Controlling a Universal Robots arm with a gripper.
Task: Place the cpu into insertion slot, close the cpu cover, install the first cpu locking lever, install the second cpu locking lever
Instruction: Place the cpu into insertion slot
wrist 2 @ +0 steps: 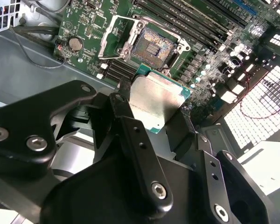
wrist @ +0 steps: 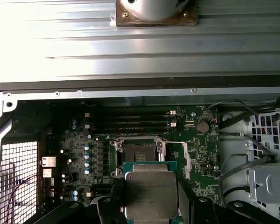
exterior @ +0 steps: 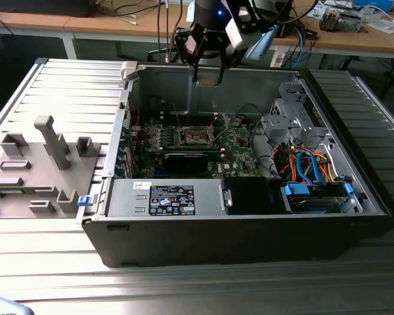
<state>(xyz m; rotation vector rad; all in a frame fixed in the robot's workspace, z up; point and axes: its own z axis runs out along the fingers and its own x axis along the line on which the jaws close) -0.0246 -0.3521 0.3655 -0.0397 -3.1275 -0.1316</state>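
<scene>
The cpu [wrist 2: 155,95] is pinched on two opposite edges between the black fingers [wrist 2: 120,109] of the end effector [wrist 2: 151,109], which are closed just to the chip's width. Its dull metal top faces the camera in both wrist views. It hangs in the air, well apart from the insertion slot [wrist: 139,151], whose contact field lies bare on the green motherboard [wrist: 198,140]. In the exterior view the end effector [exterior: 208,73] hovers above the open computer case [exterior: 249,236], which rests on the ribbed metal table [exterior: 65,85].
</scene>
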